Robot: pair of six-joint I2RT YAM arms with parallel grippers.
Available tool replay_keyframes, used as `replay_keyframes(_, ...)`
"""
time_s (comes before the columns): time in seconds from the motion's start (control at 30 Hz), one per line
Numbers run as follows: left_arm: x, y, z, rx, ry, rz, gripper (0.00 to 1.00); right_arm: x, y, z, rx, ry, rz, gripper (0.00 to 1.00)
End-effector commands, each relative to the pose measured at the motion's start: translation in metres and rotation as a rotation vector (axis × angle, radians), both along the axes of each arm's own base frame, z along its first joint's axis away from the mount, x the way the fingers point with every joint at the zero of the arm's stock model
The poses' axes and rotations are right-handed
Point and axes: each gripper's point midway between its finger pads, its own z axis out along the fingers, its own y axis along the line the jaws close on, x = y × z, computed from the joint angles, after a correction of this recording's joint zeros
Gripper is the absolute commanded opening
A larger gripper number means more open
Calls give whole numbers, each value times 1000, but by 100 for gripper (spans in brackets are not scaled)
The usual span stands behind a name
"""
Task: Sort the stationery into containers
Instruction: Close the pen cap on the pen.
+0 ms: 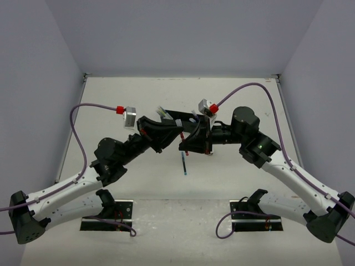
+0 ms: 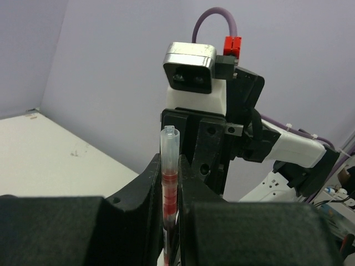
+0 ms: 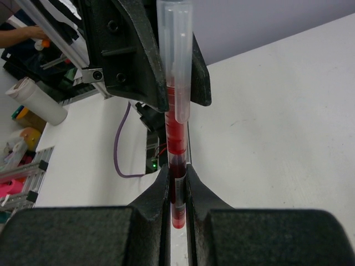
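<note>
Both claws are pinching the same red pen [image 1: 181,138] between them, out over the middle of the tabletop [image 1: 233,183]. The left claw [image 2: 169,166] is pressing its black fingers [image 2: 145,185] against the red barrel from either side, and the pen's clear cap [image 2: 169,145] is sticking up past the fingertips. The right claw [image 3: 176,172] is squeezing the pen near its red end, with its fingers [image 3: 158,191] nearly meeting around the barrel. In that wrist view the clear cap is running up between the other claw's fingers. From above, the pen is showing only as a short red streak between the two claws, just in front of the black tray [image 1: 178,115]. What is lying in the tray looks like a few pens. Nearer the arm bases, a dark pen [image 1: 184,164] is lying alone on the tabletop.
</note>
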Motion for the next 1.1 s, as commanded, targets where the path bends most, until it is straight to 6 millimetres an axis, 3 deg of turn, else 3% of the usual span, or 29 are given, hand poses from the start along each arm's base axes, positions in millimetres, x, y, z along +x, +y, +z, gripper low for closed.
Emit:
replay_keyframes(0.0, -29, -15, -94, 372, 156, -131, 0, 8, 0, 63, 210, -279, -15, 0)
replay_keyframes(0.1, -19, -8, -51, 367, 61, -58, 0, -4, -2, 28, 152, -242, 48, 0)
replay_keyframes(0.13, -19, -7, -42, 368, 42, -51, 6, -6, -4, 22, 140, -231, 46, 0)
replay_keyframes(0.23, -16, -7, -22, 360, 17, -37, 74, -8, -8, 10, 126, -216, 34, 0)
replay_keyframes(0.27, -16, -7, -17, 355, 12, -35, 91, -9, -9, 8, 123, -213, 34, 0)
replay_keyframes(0.33, -17, -9, -7, 345, -9, -42, 91, -12, -10, 4, 114, -208, 45, 0)
replay_keyframes(0.4, -19, -12, 6, 321, -36, -56, 83, -17, -11, 1, 104, -202, 73, 0)
replay_keyframes(0.47, -21, -14, 10, 310, -51, -72, 71, -18, -11, 0, 99, -196, 77, 0)
replay_keyframes(0.57, -24, -16, 17, 295, -72, -88, 42, -20, -13, 1, 100, -199, 80, 0)
replay_keyframes(0.9, -26, -13, 28, 275, -108, -85, 47, -21, -11, -2, 89, -184, 98, 0)
replay_keyframes(1.07, -25, -12, 32, 273, -115, -80, 73, -21, -10, -6, 79, -177, 106, 0)
